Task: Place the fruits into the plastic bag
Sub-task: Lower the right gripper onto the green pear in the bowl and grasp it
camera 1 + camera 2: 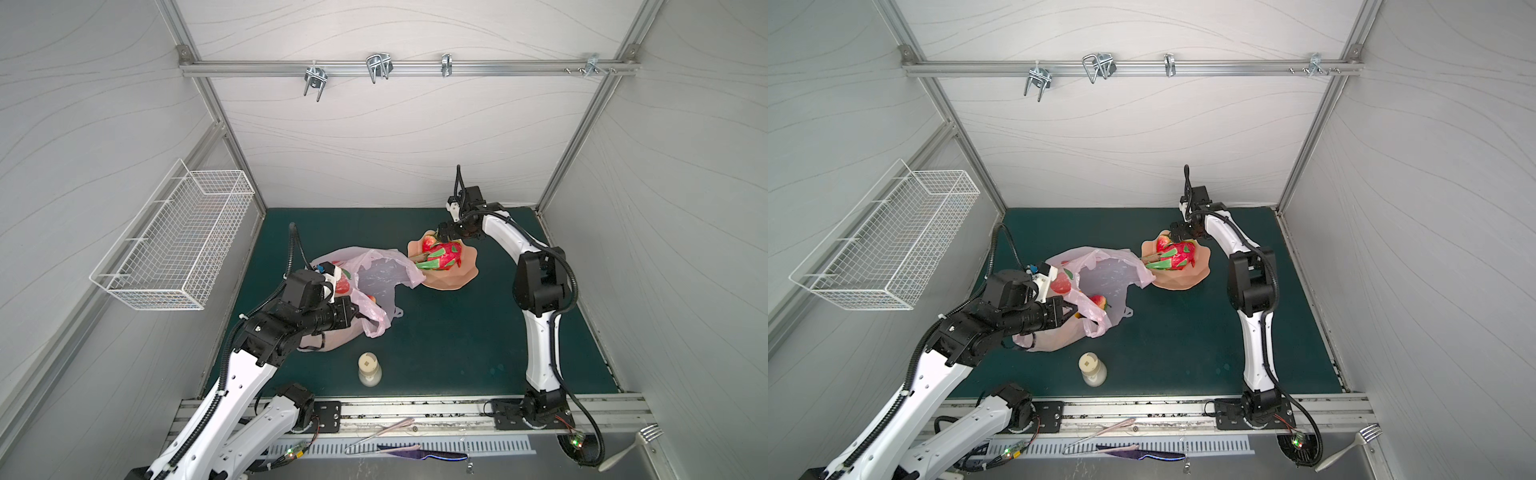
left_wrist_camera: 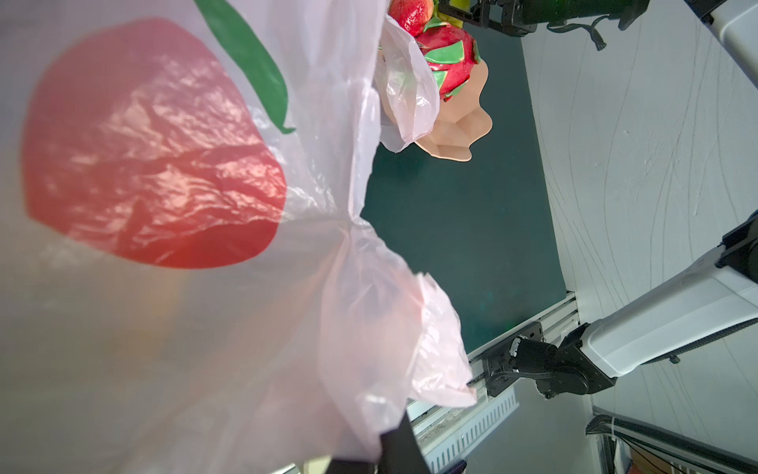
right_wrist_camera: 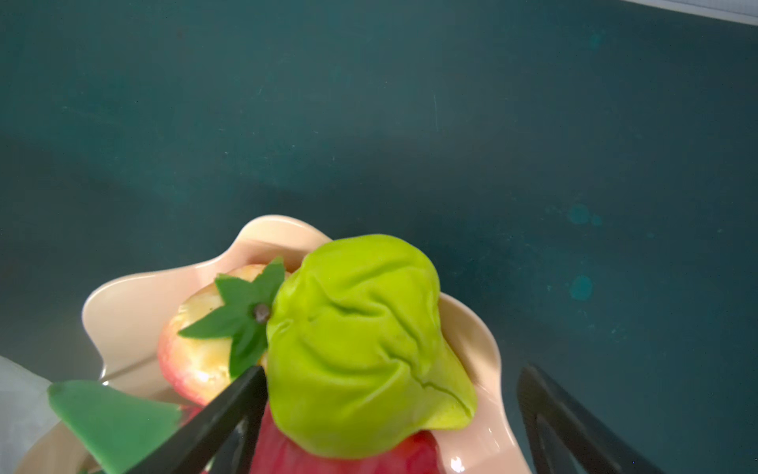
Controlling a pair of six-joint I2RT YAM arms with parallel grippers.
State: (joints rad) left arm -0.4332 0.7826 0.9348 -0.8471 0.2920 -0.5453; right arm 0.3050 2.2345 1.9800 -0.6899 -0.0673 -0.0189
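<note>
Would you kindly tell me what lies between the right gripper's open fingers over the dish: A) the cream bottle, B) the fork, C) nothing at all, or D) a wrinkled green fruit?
D: the right wrist view shows the right gripper standing open astride the green fruit, which rests in the peach dish.

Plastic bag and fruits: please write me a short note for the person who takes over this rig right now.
Left gripper: shut on the plastic bag, holding its mouth open on the mat.
Right gripper: open, fingers on either side of the green pear, not closed yet.
In the peach dish: the pear, a dragon fruit and a pale red fruit.
Done: at least one red fruit seems to lie in the bag.
Left: grip the pear, carry it into the bag, then the others.
</note>
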